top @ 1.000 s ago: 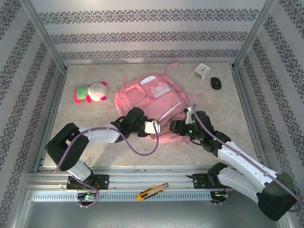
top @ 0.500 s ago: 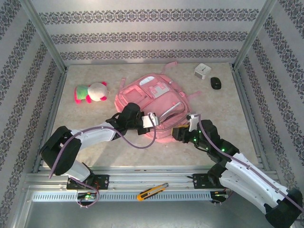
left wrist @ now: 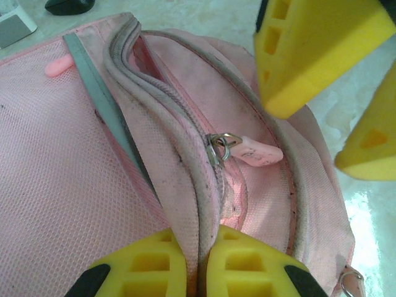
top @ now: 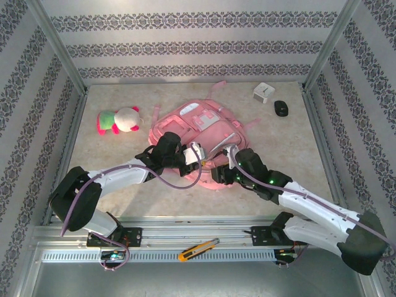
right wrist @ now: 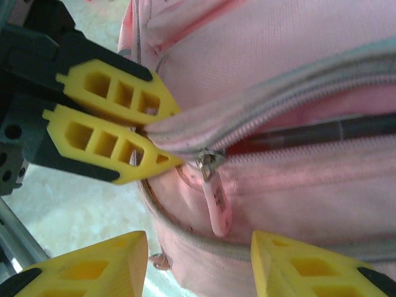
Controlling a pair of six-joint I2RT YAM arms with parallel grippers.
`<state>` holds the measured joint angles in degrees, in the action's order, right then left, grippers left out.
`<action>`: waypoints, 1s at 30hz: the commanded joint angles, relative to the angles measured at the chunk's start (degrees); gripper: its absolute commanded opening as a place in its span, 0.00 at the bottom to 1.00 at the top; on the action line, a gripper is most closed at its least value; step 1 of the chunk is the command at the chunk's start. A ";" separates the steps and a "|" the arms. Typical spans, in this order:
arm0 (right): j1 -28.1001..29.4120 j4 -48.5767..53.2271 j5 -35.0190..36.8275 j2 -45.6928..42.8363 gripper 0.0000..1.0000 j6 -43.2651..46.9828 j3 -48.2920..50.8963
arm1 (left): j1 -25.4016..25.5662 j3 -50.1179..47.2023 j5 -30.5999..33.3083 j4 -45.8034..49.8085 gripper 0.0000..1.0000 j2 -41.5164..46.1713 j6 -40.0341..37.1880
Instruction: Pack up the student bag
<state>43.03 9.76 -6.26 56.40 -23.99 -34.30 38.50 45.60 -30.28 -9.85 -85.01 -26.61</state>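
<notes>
Left gripper (left wrist: 197, 250) clenched on zip edge of student bag (top: 201, 124), fabric fold pinched between yellow fingers. Right gripper (right wrist: 198, 242) released, jaws apart, straddling pink zip pull (right wrist: 216, 201) without touching it. Pull lies just beyond left fingertips. Bag flat on table (top: 111, 173), directly under both grippers, zip partly open. Plush toy (top: 117, 119) well left of left gripper.

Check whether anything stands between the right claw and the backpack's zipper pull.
Nothing visible does. The open right claw faces the bare zipper pull on the student bag; the left claw pinches the zipper edge beside it.
</notes>
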 commanded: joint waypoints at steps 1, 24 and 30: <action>0.62 -1.81 1.59 1.70 0.46 2.60 -2.38 | -0.01 2.45 -5.64 -1.84 0.00 1.16 2.89; -11.83 10.64 -4.58 6.64 0.00 7.18 -7.61 | -3.96 2.03 1.82 10.85 0.00 6.76 -1.97; -17.21 15.27 -9.66 10.57 0.00 10.94 -10.78 | -4.22 0.06 9.36 17.65 0.00 10.87 -2.07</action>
<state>29.30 17.63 -18.41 65.25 -15.59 -43.24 36.58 46.41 -28.27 -0.21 -78.15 -28.56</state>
